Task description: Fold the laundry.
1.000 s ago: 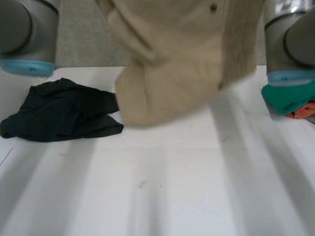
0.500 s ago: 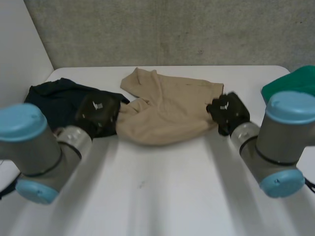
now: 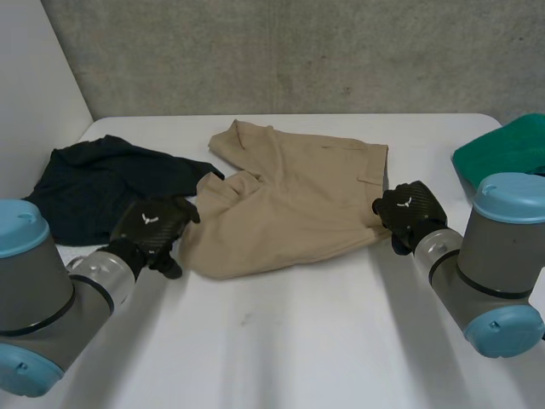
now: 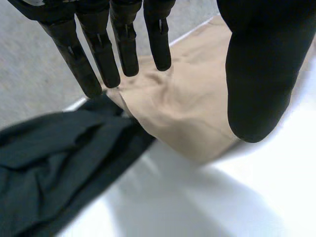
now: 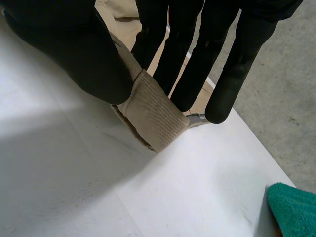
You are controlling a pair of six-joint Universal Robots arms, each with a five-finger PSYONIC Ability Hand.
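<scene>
Head view: beige shorts point(image 3: 289, 204) lie rumpled in the middle of the table point(image 3: 298, 341), a dark garment point(image 3: 94, 187) touching their left side, a green cloth point(image 3: 502, 149) well apart at the right
Left hand point(image 3: 153, 228): fingers straight and apart from the thumb, holding nothing; it hovers just beside the shorts' near left edge
Right hand point(image 3: 410, 211): the waistband corner sits pinched between thumb and straight fingers (clearest in the right wrist view)
Step, as I judge: spreading the shorts flat ahead of a first fold
Risk: with only one corner held, a pull to the right could drag the whole piece sideways rather than smooth it, and the loose left side would bunch
Second risk: the left hand, reaching for its edge, may catch the dark garment too, since the two cloths touch there
</scene>
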